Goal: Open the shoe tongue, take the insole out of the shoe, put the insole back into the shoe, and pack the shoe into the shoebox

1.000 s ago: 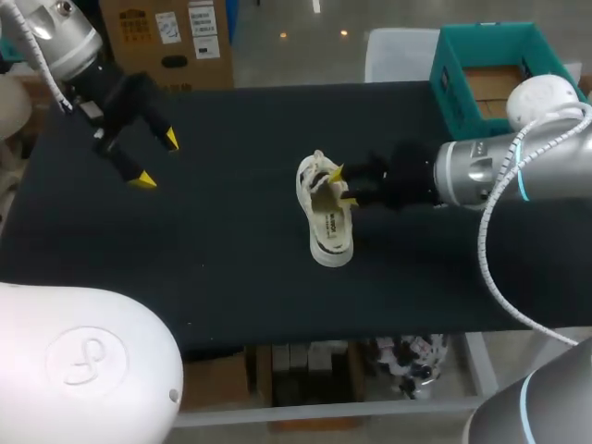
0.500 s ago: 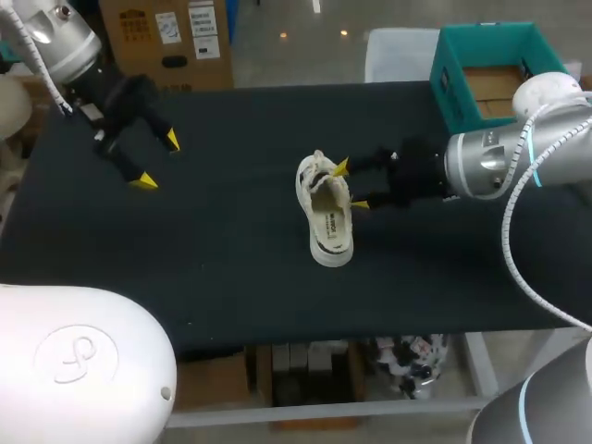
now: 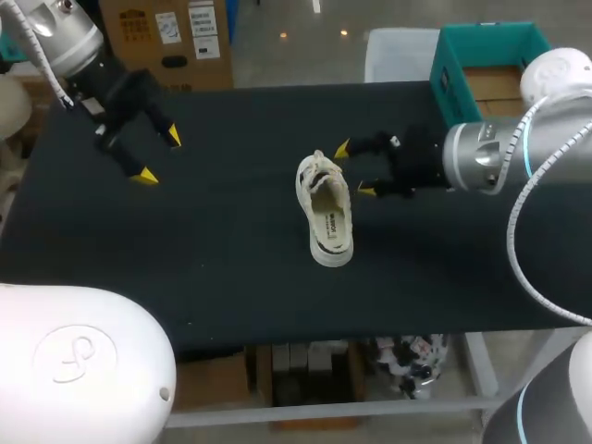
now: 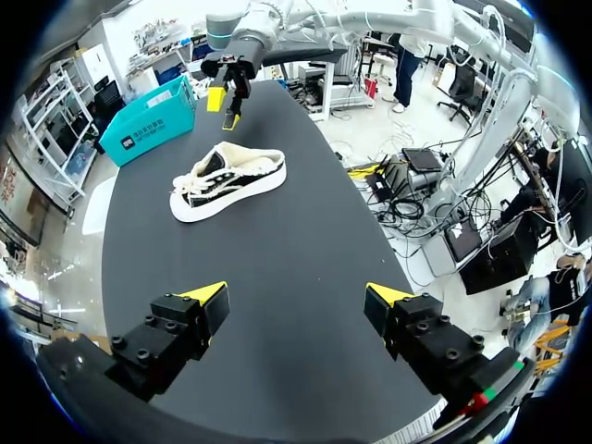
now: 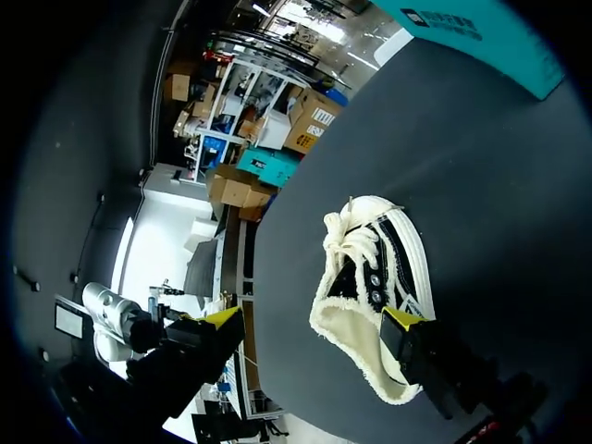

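Note:
A white sneaker (image 3: 325,211) with fleecy lining and black side panels lies near the table's middle, its opening facing up. My right gripper (image 3: 355,169) hangs just right of the sneaker's far end, open and empty, clear of the shoe. From the right wrist the sneaker (image 5: 375,277) lies just ahead of the right gripper (image 5: 313,319), closer to one finger. My left gripper (image 3: 159,157) hangs open and empty over the table's back left, far from the shoe. In the left wrist view the sneaker (image 4: 231,176) lies well ahead of the left gripper (image 4: 296,294), with the right gripper (image 4: 227,97) beyond it.
A teal box (image 3: 481,55) with a brown cardboard piece inside stands at the table's back right corner; it also shows as the teal box (image 4: 153,116) and the teal box (image 5: 472,32). A bare black tabletop (image 3: 222,240) surrounds the shoe.
My right gripper has opened off the shoe's upper and drawn back to the right and slightly away. The shoe stays in place. The left arm has barely moved.

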